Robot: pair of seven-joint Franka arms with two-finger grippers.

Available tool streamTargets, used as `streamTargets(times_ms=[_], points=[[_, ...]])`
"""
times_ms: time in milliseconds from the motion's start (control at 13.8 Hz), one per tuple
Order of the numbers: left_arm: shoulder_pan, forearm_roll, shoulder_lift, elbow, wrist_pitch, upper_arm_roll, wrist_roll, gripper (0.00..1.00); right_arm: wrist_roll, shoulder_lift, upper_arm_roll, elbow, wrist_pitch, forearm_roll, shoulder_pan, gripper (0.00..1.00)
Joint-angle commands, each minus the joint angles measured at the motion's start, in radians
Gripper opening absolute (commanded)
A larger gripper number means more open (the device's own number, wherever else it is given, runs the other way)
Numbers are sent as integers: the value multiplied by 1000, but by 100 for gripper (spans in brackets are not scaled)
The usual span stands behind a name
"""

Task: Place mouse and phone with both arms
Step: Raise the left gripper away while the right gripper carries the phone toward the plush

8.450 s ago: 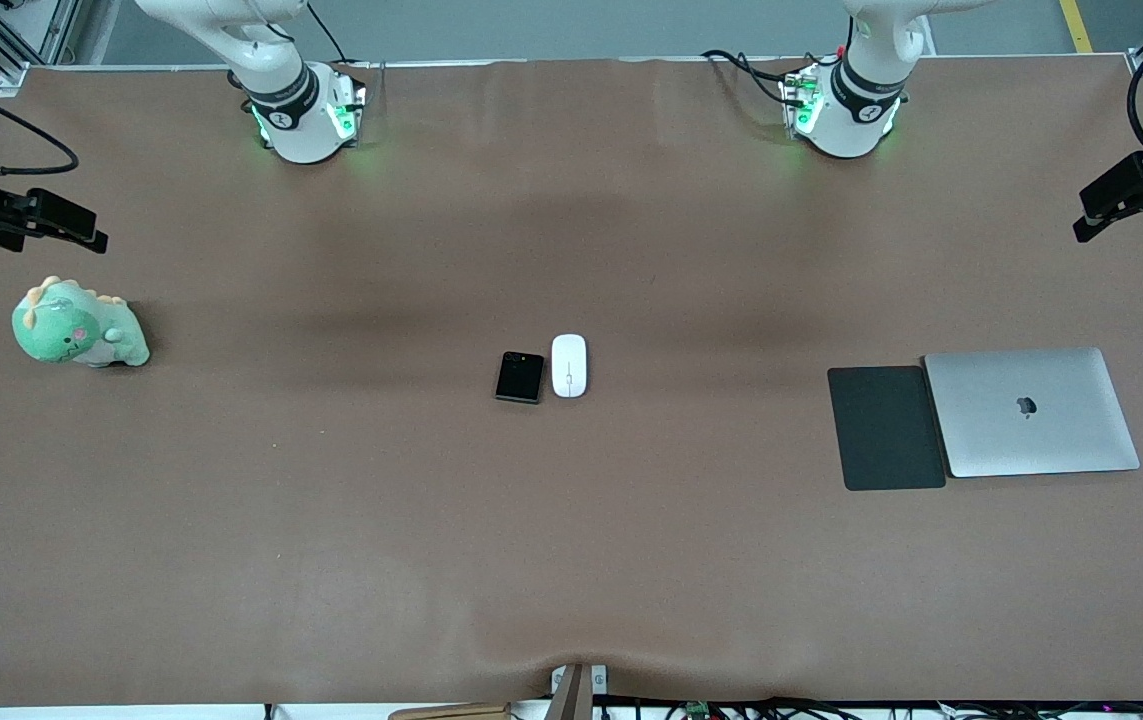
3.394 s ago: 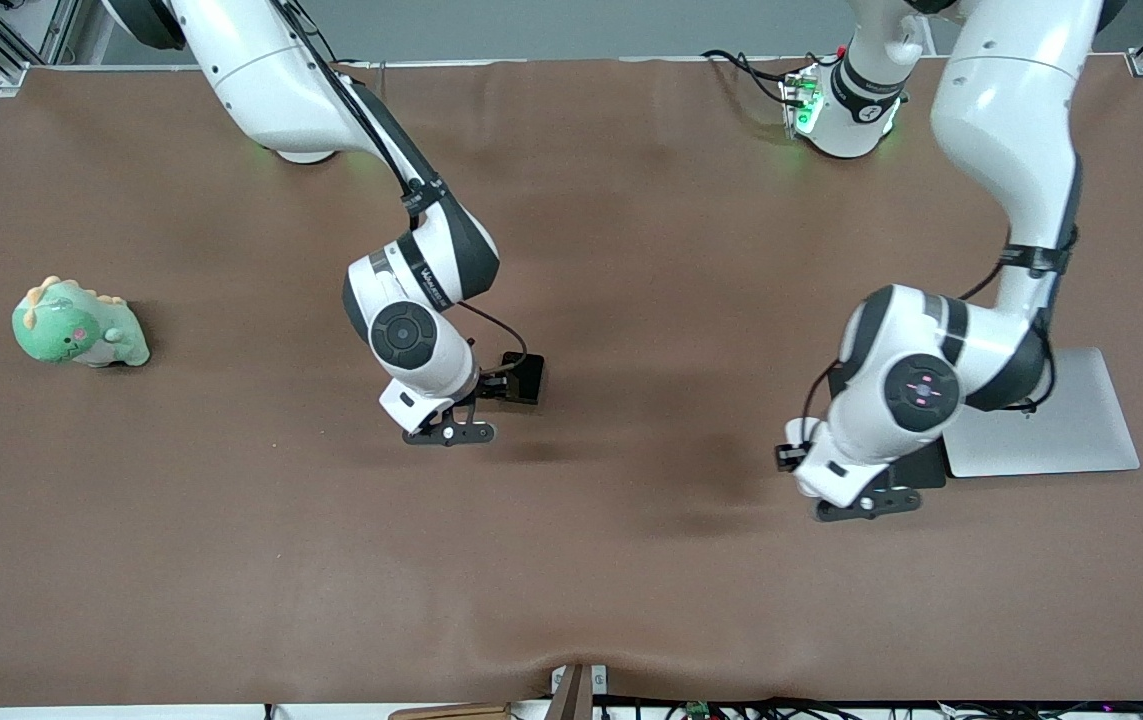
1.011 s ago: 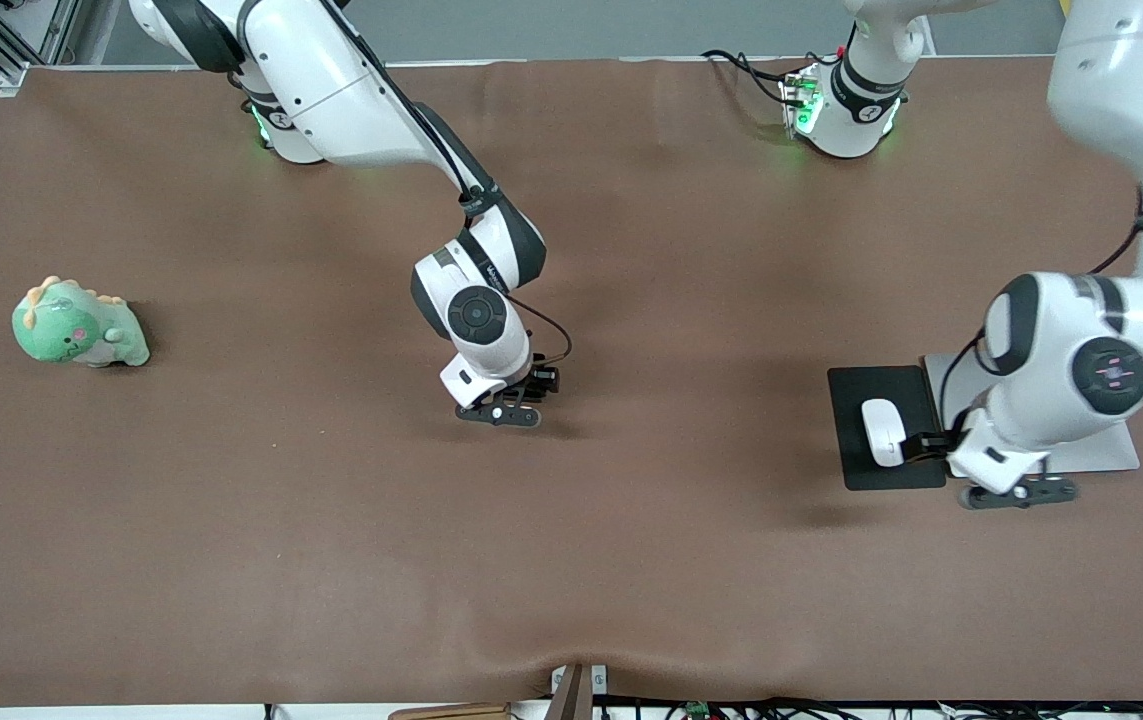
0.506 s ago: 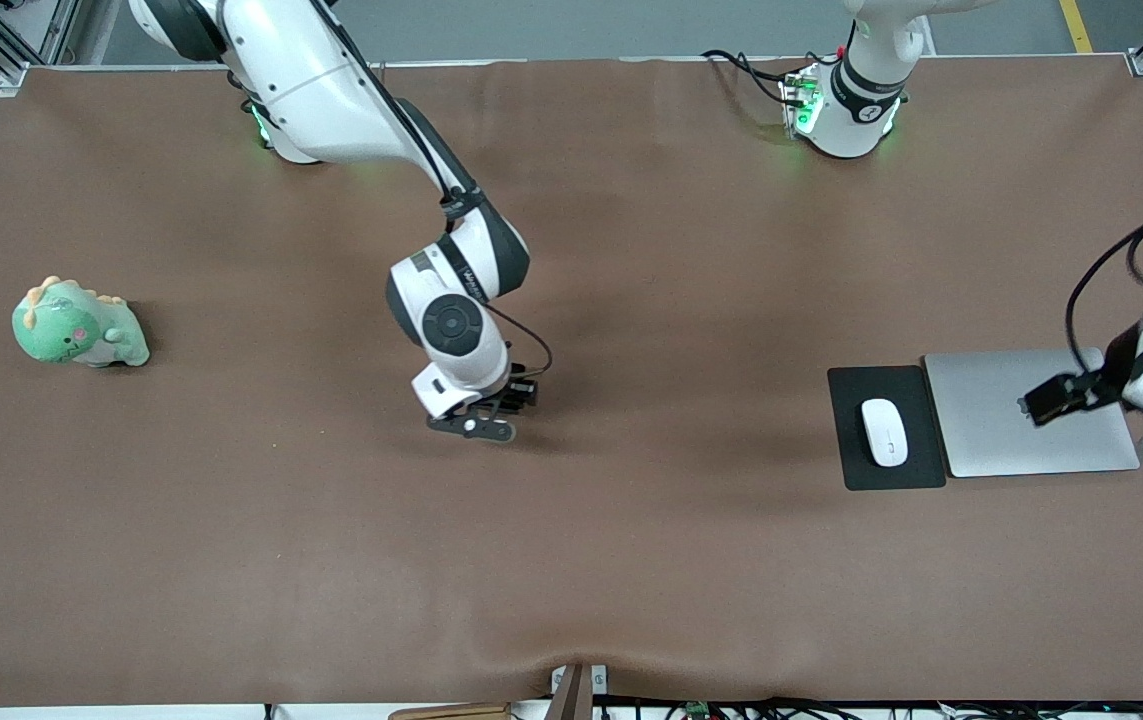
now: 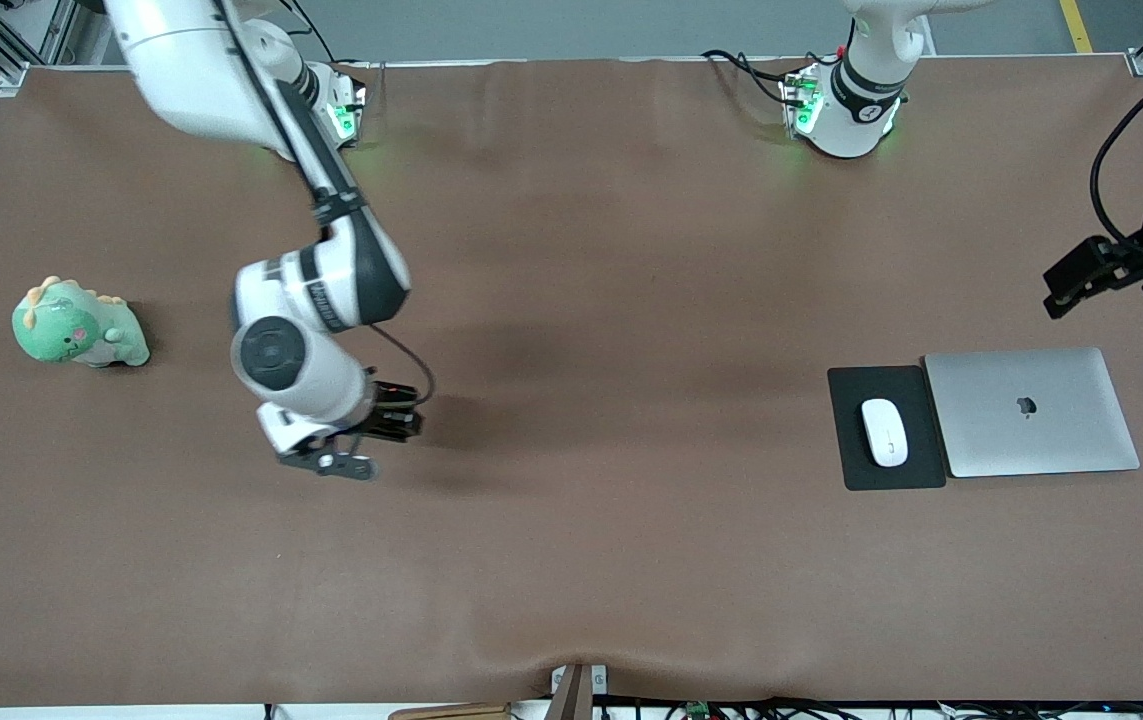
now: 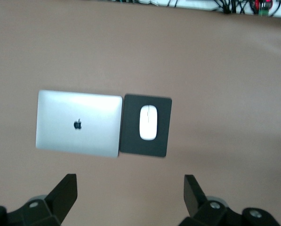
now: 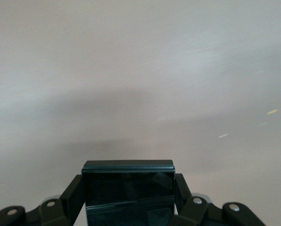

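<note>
Brown matting covers the table [image 5: 571, 560]. Front view: the mouse [image 5: 884, 432] lies on the dark grey pad [image 5: 886, 470], which sits just beside the closed silver laptop [image 5: 1031, 412], on the side toward the right arm's end of the table. The left gripper [image 5: 1111, 275] hangs in the air near the table edge at the left arm's end, not over the laptop, and carries nothing. The right gripper [image 5: 393, 424] is over bare matting, between the laptop and the green plush dinosaur [image 5: 78, 325], closer to the dinosaur. Its load is hard to make out from this angle.

Left wrist view: the left gripper's fingers [image 6: 62, 195] stand wide apart with nothing between them. Mouse [image 6: 148, 122], pad [image 6: 131, 141] and laptop [image 6: 79, 123] lie below, the mouse about centred on the pad.

Right wrist view: the right gripper [image 7: 127, 197] is clamped on the phone [image 7: 127, 188], one finger on each side edge, the glossy face turned toward the camera. Only bare matting shows beneath.

Handling judgement: the phone is rigid, light and slick, with a face that likely scratches or cracks. Hold it by its two side edges as shown, and lower it flat before release, since a glossy edge may slip in a weak pinch. The mouse looks placed; the phone remains to be set down
</note>
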Motion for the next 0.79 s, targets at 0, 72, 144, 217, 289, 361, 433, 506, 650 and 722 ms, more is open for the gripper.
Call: streamTargets(times_ms=[0, 72, 144, 217, 289, 361, 433, 506, 650, 722], points=[[-99, -20, -58, -34, -59, 97, 31, 100, -178, -110, 11, -137, 11, -16, -112, 0], [-113, -42, -68, -36, -77, 119, 34, 100, -238, -129, -6, -174, 11, -44, -147, 0], [-113, -68, -81, -36, -102, 122, 38, 100, -275, -143, -15, -211, 12, -76, -181, 0], [-115, -75, -90, -39, -116, 122, 40, 100, -307, -155, -20, -247, 14, -103, -227, 0], [-115, -75, -104, -45, -120, 121, 40, 100, -350, -163, -20, -280, 15, -114, -276, 0], [-115, -75, -111, -51, -122, 121, 41, 100, -395, -164, -20, -303, 17, -114, -316, 0], [-115, -75, -124, -60, -128, 121, 41, 100, -428, -158, -20, -324, 27, -114, -349, 0], [-118, -75, -133, -69, -130, 121, 41, 100, -462, -152, -20, -346, 53, -114, -385, 0], [-116, -75, -135, -72, -128, 119, 40, 100, -534, -147, -20, -386, 122, -114, -434, 0], [-115, -75, -127, -71, -125, 121, 40, 100, -568, -140, -20, -401, 144, -114, -460, 0]])
